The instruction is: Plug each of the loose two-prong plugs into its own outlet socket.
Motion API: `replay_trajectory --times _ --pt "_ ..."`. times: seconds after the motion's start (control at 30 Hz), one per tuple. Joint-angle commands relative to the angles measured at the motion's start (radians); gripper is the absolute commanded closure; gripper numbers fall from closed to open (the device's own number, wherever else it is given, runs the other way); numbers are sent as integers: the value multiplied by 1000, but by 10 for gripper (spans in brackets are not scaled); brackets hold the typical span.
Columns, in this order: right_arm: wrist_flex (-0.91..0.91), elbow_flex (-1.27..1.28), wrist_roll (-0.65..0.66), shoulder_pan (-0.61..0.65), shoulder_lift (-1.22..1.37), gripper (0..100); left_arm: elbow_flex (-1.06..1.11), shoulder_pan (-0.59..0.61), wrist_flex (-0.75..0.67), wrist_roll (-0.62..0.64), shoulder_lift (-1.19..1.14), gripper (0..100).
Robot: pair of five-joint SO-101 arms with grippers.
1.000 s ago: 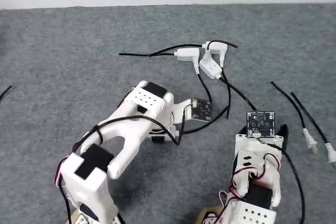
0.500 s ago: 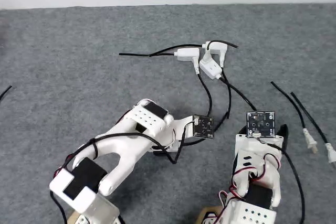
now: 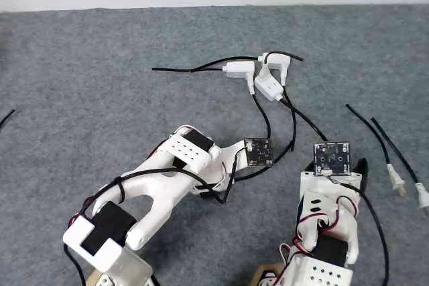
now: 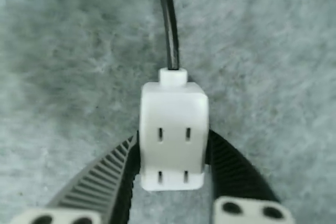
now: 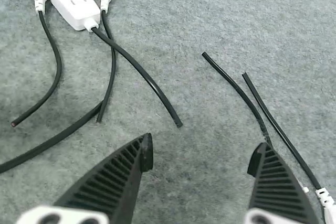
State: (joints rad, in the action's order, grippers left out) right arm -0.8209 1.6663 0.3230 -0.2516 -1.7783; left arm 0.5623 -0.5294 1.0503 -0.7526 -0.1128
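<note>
A white outlet socket [image 4: 173, 114] with a black cord sits between the fingers of my left gripper [image 4: 173, 140], which is opening around it; its slots face the camera. In the high view that socket is hidden under the left arm [image 3: 191, 155]. Three more white sockets [image 3: 270, 87] lie clustered at the far middle, also seen as a socket [image 5: 73, 1] in the right wrist view. Two loose two-prong plugs [image 3: 395, 182] [image 3: 422, 197] lie on the mat at the right. My right gripper [image 5: 202, 153] is open above bare mat, with one plug [image 5: 324, 196] just beside its outer finger.
Black cords [image 3: 268, 122] trail from the socket cluster toward the arms. A loose cord end [image 5: 142, 77] lies ahead of the right gripper. The plugs' cords [image 3: 369, 125] run diagonally at the right. Grey mat [image 3: 80, 85] covers the table, with open room at the left.
The left arm has drawn back toward the near edge and dropped lower, its wrist shifting slightly right. The right arm has not moved.
</note>
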Motion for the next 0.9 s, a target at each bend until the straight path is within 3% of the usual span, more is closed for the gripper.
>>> replay_trajectory --times 0.0,0.2,0.47,0.63,0.87 --pt "-7 17 14 31 -21 707 -35 0 -23 17 49 717" --pt "-7 17 14 31 -21 707 -82 17 23 14 51 718" --pt "-5 17 9 30 -21 707 -340 -25 348 5 126 749" --pt "-5 17 11 30 -21 707 -430 -26 416 173 253 749" --pt "-8 15 17 30 -25 707 -461 132 520 523 476 750"
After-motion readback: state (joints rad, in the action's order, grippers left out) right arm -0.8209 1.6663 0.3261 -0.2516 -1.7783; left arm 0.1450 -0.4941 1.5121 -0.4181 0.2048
